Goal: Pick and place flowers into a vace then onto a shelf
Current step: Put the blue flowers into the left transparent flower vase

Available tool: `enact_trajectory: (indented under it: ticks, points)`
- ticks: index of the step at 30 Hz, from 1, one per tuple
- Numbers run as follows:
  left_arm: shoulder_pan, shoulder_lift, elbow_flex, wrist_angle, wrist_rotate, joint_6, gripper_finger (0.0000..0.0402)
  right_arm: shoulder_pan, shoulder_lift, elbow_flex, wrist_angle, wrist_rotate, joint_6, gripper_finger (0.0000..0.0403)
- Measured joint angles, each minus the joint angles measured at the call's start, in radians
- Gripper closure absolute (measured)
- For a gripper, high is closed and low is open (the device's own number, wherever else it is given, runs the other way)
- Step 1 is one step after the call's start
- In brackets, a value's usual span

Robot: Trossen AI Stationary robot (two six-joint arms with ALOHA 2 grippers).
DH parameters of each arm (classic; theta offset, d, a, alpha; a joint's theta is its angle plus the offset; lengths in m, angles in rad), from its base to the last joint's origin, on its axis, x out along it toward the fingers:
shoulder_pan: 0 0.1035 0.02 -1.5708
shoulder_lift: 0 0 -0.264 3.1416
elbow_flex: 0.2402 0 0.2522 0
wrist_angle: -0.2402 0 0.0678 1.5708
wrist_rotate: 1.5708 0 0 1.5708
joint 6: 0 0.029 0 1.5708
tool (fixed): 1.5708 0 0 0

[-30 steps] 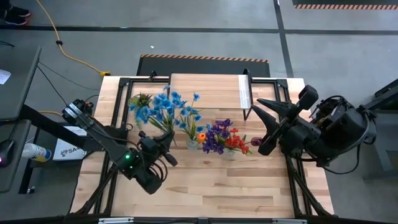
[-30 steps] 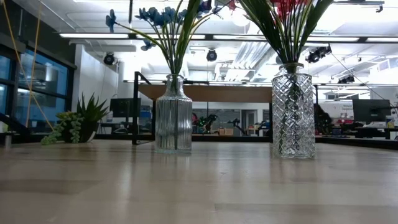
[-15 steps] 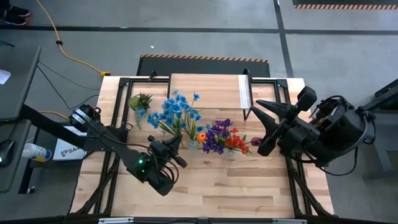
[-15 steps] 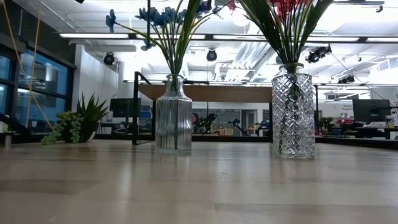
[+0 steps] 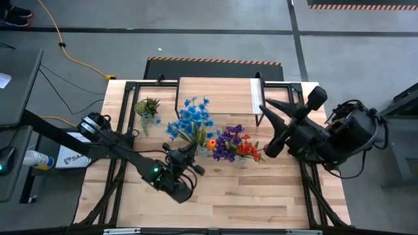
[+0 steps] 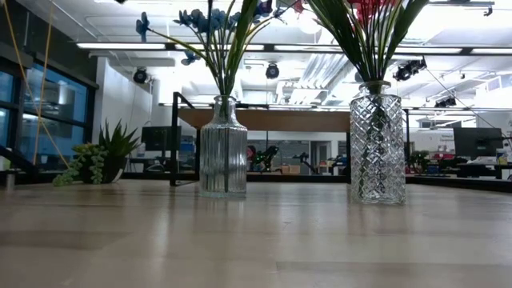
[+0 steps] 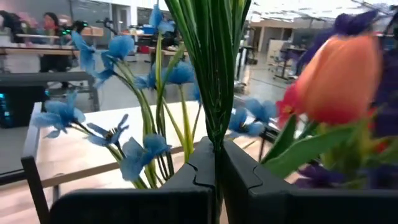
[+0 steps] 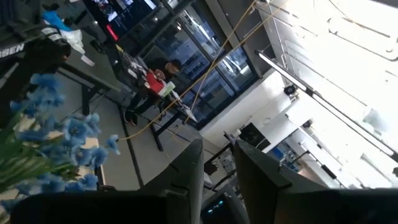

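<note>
The blue flowers with one orange bloom stand in a ribbed glass vase. The red and purple flowers stand in a diamond-cut vase to its right. My left gripper is shut on another blue bunch's green stems, above what the low view shows. My right gripper hangs high over the table's right side, slightly open with nothing between its fingers. The shelf stands on black legs at the far edge. My left gripper pinches the bundle of green stems between its two fingers, below the blooms. The fingers come in level from the table's near left side and lie across the stems. The stems stand upright, their lower ends clear of the ribbed vase, which rests on the table.
A small spiky potted plant stands at the far left of the table. The two vases stand close together mid-table, in front of the shelf. Bare plank tabletop lies toward the near edge.
My left gripper has moved toward the table's right edge and a little down, staying shut. In the high view the blue blooms have drawn closer together and shifted right with it. Both vases have kept their places.
</note>
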Motion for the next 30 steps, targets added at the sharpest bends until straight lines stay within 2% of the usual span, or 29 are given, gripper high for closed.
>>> enact_trajectory:
  ticks: [18, 30]
  points:
    - [0.104, 0.038, 0.0, 0.015, 0.003, 0.001, 0.0362, -0.041, 0.0, 0.0, -0.108, -0.018, 0.065, 0.032]
    - [0.117, 0.056, -0.001, 0.016, 0.005, -0.006, 0.0362, -0.051, 0.0, 0.0, -0.179, -0.07, 0.109, 0.032]
